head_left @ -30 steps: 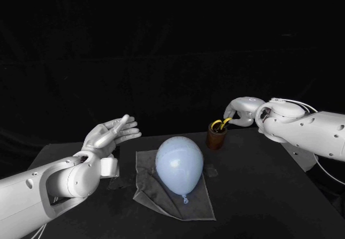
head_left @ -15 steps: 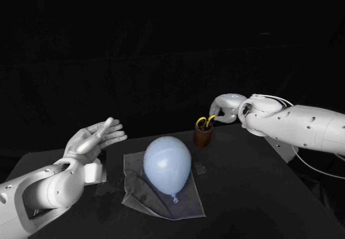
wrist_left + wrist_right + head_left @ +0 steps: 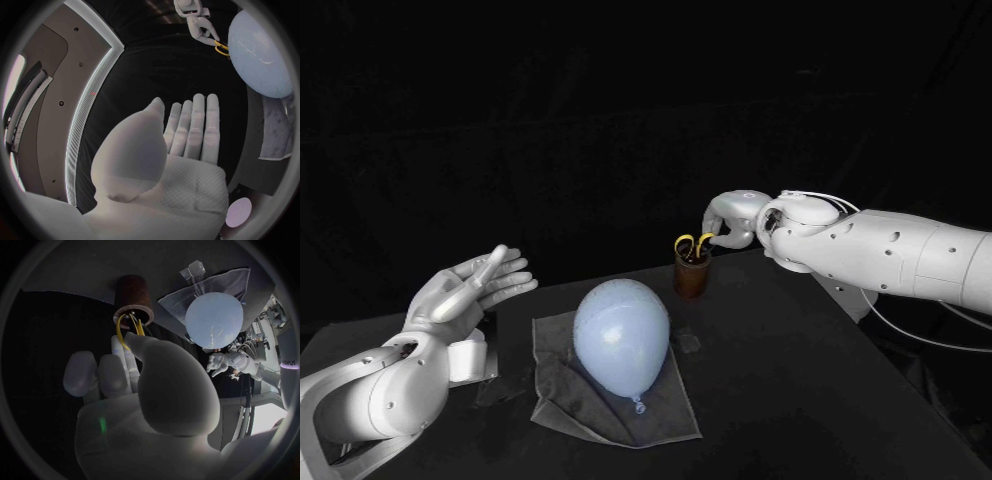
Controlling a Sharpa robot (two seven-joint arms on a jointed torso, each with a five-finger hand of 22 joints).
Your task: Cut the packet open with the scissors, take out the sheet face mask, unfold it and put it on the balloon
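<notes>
Taking 12 o'clock as straight away from the robot, the balloon lay on a grey cloth near the middle of the black table, bare, with its knot toward 6 o'clock. At about its 1 o'clock stood a brown cup with the scissors upright in it, yellow handles up.

The right hand was over the cup from 3 o'clock, its fingers down at the handles. In the right wrist view 1 yellow loop curved round a fingertip, but I could not tell whether the grip had closed. The blades were in the cup.

The left hand was raised at the balloon's 9 o'clock, flat and released, fingers straight and grasping nothing.

A small clear thing lay at the cloth's edge just beside the balloon, about its 3 o'clock. I took it for the packet, though it was too small to be sure, and it looked untouched.

By my reading the task was at its very start. Fetching the scissors was the step in hand. Cutting the packet, drawing out the mask, unfolding it and laying it on the balloon were all left to do.
</notes>
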